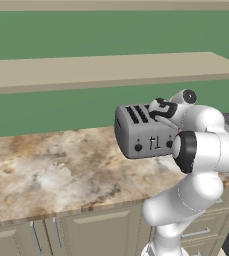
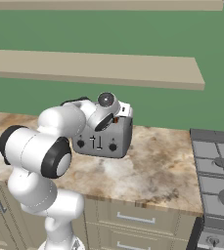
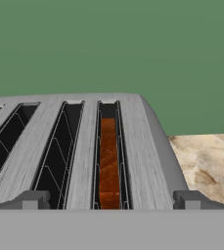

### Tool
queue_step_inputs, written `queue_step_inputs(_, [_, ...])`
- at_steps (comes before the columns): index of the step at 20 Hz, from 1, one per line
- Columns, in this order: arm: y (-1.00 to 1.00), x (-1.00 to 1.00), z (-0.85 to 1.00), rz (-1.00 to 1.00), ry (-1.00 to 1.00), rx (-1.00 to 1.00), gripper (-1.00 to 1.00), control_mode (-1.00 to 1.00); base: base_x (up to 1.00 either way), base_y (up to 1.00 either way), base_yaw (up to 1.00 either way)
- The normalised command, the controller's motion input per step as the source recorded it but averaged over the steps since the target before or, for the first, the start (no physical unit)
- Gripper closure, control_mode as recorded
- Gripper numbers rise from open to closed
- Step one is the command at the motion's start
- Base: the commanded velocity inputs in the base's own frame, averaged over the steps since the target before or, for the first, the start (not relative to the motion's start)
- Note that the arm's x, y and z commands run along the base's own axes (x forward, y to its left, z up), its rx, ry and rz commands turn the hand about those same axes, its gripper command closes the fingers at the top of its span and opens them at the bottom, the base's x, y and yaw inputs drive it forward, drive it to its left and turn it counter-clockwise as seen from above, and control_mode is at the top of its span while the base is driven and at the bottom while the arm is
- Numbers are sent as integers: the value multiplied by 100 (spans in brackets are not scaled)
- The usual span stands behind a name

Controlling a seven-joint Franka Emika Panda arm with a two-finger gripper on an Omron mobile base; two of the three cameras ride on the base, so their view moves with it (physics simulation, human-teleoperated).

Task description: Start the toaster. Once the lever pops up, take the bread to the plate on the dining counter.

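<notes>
The boxy grey metallic four-slot toaster (image 1: 145,131) stood on the beige-brown marbled stone surface (image 1: 51,170), close to the green wall behind it, with two black knobs and two small levers on its front. A long beige shelf (image 2: 94,68) ran along the wall above. To the right of the surface, in the right base view, sat a grey stovetop (image 2: 216,166).

The white arm's claw (image 1: 161,111) hovered over the top of the toaster — its two dark finger tips (image 3: 33,200) stood spread wide apart, one at each side of the slots, and they had hold of nothing.

In the hand view the small brown slice of bread (image 3: 108,163) sat deep in the slot furthest right, edge-on, its top well below the slot's rim. The other three slots showed dark wire guides.
</notes>
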Motion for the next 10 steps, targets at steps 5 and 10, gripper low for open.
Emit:
queue_step_inputs(5, [0,0,0,0,0,0,-100,-100,0,0,0])
queue_step_inputs(10, [0,0,0,0,0,0,-100,-100,0,0,0])
